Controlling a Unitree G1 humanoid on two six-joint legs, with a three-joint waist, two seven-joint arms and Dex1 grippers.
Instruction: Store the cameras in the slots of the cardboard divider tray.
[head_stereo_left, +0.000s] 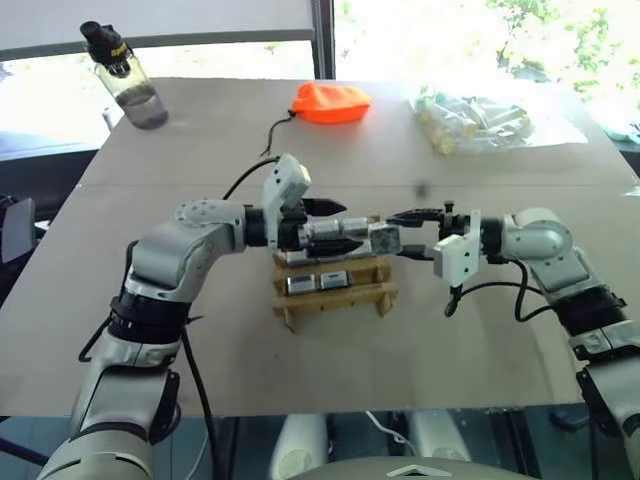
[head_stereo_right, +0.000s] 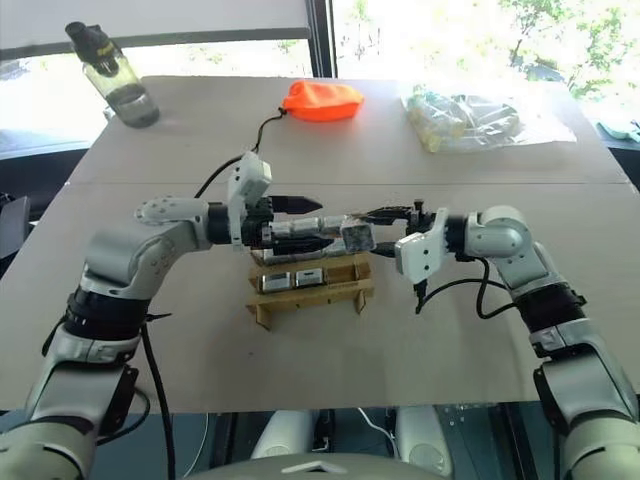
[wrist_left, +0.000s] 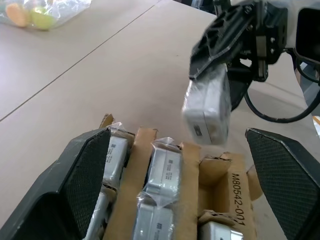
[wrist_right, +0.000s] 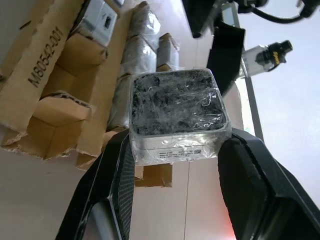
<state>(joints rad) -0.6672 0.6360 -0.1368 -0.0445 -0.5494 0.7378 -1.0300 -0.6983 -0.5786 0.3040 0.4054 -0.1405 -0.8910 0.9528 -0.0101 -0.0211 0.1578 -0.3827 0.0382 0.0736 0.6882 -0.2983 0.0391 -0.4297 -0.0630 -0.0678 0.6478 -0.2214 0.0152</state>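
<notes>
Several cameras (head_stereo_left: 316, 282) already sit wrapped in the tray (head_stereo_left: 333, 299), and I see at least two slots empty. One camera (wrist_right: 176, 117) is pinched in my right gripper (wrist_right: 176, 150), just above the tray's far edge, not yet slotted. My left gripper (wrist_left: 180, 170) is spread wide over the tray, holding nothing. Tray wall reads "M80542-001"; the camera's sticker is too small to read. Beyond the tray: orange pouch (head_stereo_left: 331, 101), plastic bag (head_stereo_left: 475, 120), bottle (head_stereo_left: 125, 75).
</notes>
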